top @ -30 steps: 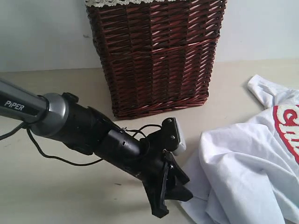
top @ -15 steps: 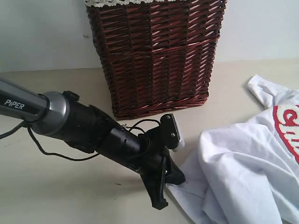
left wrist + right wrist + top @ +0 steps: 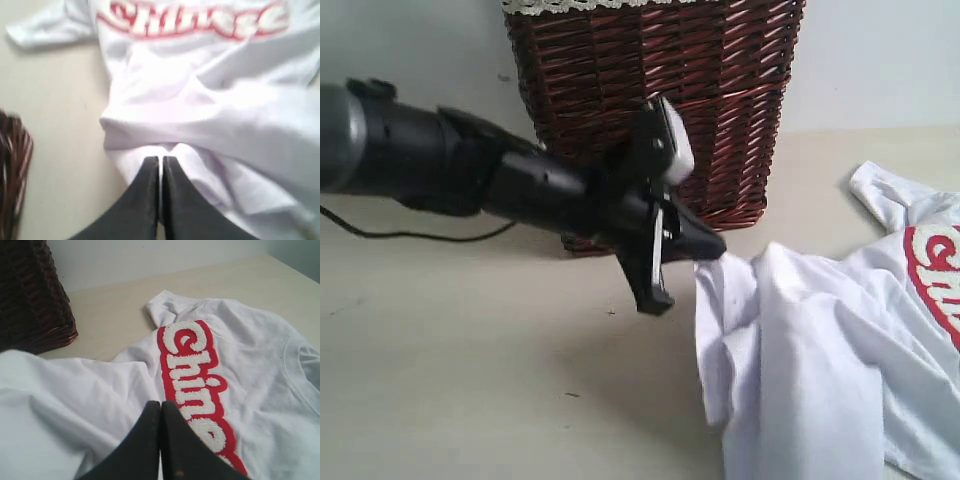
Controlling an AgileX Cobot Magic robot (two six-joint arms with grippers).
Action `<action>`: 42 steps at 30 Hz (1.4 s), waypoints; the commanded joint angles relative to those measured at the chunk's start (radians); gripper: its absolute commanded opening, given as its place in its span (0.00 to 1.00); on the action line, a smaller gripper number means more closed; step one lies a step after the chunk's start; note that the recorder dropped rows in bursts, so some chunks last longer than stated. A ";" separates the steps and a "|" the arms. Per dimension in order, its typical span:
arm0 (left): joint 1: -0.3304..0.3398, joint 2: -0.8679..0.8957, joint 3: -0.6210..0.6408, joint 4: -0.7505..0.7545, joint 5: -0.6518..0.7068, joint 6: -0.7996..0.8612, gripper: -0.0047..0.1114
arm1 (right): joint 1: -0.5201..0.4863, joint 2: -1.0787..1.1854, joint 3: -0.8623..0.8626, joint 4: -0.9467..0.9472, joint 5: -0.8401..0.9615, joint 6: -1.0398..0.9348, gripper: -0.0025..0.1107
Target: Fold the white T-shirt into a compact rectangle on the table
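Note:
The white T-shirt (image 3: 820, 350) lies crumpled on the right of the table (image 3: 470, 380), its red-outlined letters (image 3: 935, 270) at the right edge. My left gripper (image 3: 705, 250) is shut on the shirt's left edge and holds it up off the table, so the cloth hangs down in a fold below it. In the left wrist view the black fingers (image 3: 150, 185) are pressed together at the cloth (image 3: 200, 100). My right gripper (image 3: 160, 402) is shut, hovering over the shirt (image 3: 250, 370) beside the letters (image 3: 192, 370); nothing shows between its fingers. It is out of the exterior view.
A tall dark brown wicker basket (image 3: 660, 100) with white lace trim stands at the back, just behind the left gripper. Its corner shows in the right wrist view (image 3: 30, 300). Bare table lies left of the shirt. A black cable (image 3: 430, 235) trails under the left arm.
The left gripper has risen from the table and swung back toward the basket, pulling the shirt's left edge up with it. The cloth that lay flat now hangs from it.

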 commanded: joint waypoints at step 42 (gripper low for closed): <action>0.214 0.200 0.070 0.447 0.242 -0.400 0.45 | 0.004 -0.008 0.005 -0.005 -0.011 -0.003 0.02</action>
